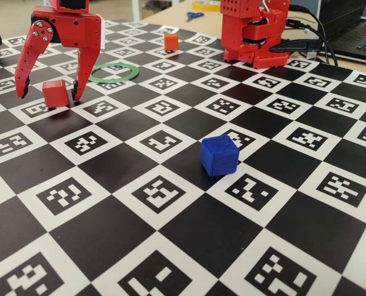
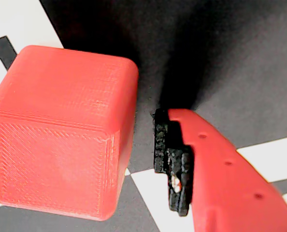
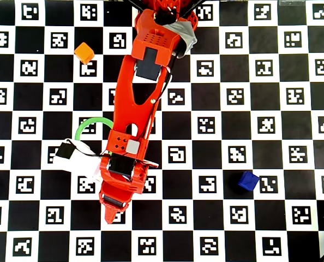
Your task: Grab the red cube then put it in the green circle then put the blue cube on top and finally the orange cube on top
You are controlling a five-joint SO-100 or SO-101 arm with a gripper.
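The worktop (image 1: 170,240), covered by a checkerboard of black squares and coded markers, carries everything, and the red arm (image 3: 143,103) is stretched across it from its base (image 1: 257,34) at the far edge, as the fixed view shows it. The green circle (image 1: 113,73) lies flat toward the far left corner of the worktop in that view, with nothing inside it, and in the overhead view it is half hidden under the arm. The end effector (image 1: 50,95) is lowered just in front of the ring with its fingers spread wide, and the red cube (image 1: 55,93) sits on the worktop between them. In the wrist view the red cube (image 2: 61,130) is seen close beside one black-padded fingertip (image 2: 170,162), with a narrow gap between them, so no contact is made yet. The blue cube (image 1: 219,155) rests well apart, nearer the middle of the worktop, and the orange cube (image 1: 170,41) stands near the far edge, beyond the ring.

The step in hand is judged to be the first grasp, that of the red cube; nothing is stacked yet. For the next move the fingers need to be closed squarely on the cube's opposite faces, after which it is to be lifted and carried the short way to the ring's open middle
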